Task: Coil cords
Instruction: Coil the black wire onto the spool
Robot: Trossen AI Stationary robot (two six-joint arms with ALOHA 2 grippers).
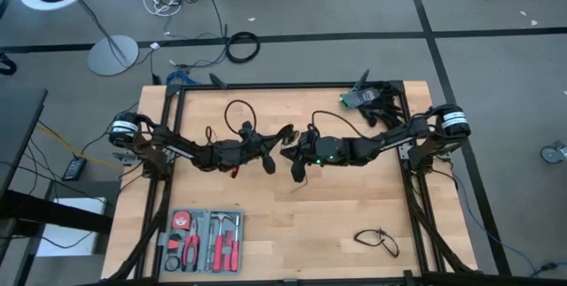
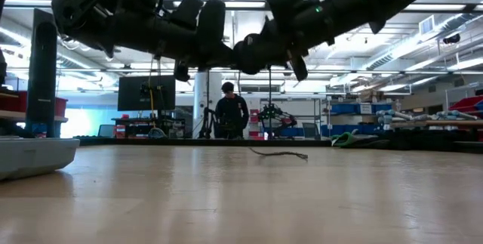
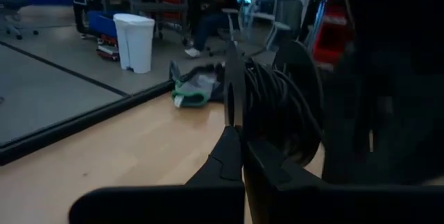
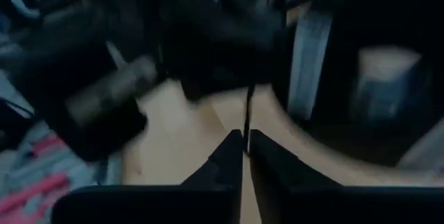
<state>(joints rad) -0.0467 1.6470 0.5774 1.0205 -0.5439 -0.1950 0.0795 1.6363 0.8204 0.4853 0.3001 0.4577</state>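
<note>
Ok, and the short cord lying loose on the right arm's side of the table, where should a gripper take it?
Probably from straight above, pinching one strand of the short cord where its loop bows outward: it lies flat and thin on the table, so a side approach would slip.

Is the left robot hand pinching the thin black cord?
No. In the left wrist view the left gripper fingers are closed on the rim of a black spool, with the cord wound on it beyond.

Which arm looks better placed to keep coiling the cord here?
Probably the left. Its wrist view shows the left gripper with jaws shut on the rim of the cord's spool, loops hanging beyond. The right gripper is also shut on a thin strand, likely just holding the end.
</note>
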